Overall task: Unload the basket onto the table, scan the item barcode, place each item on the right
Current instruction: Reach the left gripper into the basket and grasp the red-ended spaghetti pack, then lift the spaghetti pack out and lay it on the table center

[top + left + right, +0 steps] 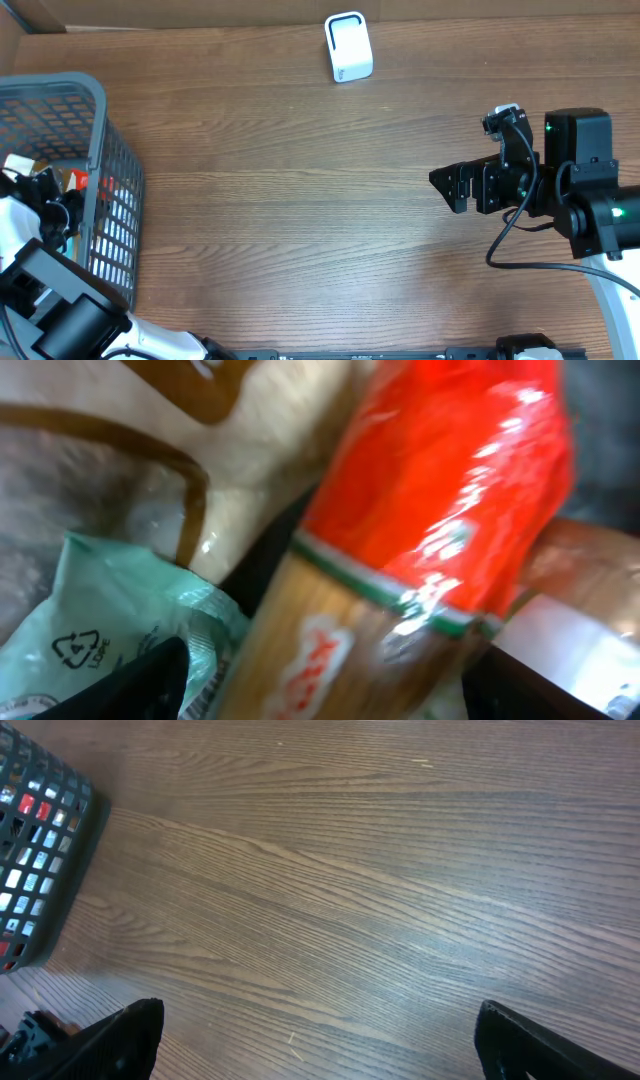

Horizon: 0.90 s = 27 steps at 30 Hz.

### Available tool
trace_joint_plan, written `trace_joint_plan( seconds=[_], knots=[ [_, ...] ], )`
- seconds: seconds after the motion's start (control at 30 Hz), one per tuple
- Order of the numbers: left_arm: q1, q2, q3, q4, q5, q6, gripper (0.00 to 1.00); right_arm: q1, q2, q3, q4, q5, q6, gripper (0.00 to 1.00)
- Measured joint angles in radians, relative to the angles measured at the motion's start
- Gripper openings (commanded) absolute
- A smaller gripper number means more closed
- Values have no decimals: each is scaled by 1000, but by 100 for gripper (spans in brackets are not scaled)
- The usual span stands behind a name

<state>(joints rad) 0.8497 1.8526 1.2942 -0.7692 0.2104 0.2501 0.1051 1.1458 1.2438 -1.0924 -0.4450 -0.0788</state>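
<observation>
- Step in hand, as I judge it: picking an item out of the grey mesh basket [100,130] at the left edge of the worktop [300,200]. Nothing has reached the scanner yet.
- My left arm [60,300] reaches in from the near-left corner and bends down over the basket rim, wrist tipped into the contents.
- My left jaws are spread wide, one tip on each side of a red-and-tan packet [430,510]. I see a gap on one side, so I count them as released, not clamped.
- That packet lies tilted among the other goods, with a mint-green pouch [90,630] beside it and a cream pack with a brown band [260,440] behind it. All of them are in the basket.
- No barcode shows on the packet from my wrist view, which is blurred at this range.
- Next move, I reckon: close squarely on the packet alone, keeping the pouch out of the pinch. Then lift it clear of the rim and carry it to the small white scanner [348,46] near the far edge, just right of the middle.
- The barcode side will have to be found and turned to the scanner's face.
- My right arm [580,190] hangs over the right side of the worktop, pointing left. Its jaws are fully released, with bare wood beneath them and nothing in them.
</observation>
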Motion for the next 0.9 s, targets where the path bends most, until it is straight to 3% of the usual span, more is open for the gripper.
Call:
trace_joint_plan(
  seconds=[0.43, 0.53, 0.6, 0.7, 0.77, 0.9],
  knots=[
    [-25, 24, 42, 0, 61, 16, 78, 0, 0, 0, 0, 0, 1, 100],
    [-26, 33, 27, 22, 68, 15, 72, 0, 0, 0, 0, 0, 0, 100],
    [-26, 46, 21, 27, 69, 14, 59, 0, 0, 0, 0, 0, 1, 100],
    [-26, 80, 11, 26, 87, 24, 24, 0, 0, 0, 0, 0, 1, 100],
    [-31, 78, 12, 24, 95, 44, 7, 0, 0, 0, 0, 0, 0, 100],
    [-39, 68, 19, 13, 95, 45, 4, 0, 0, 0, 1, 0, 1, 100]
  ],
)
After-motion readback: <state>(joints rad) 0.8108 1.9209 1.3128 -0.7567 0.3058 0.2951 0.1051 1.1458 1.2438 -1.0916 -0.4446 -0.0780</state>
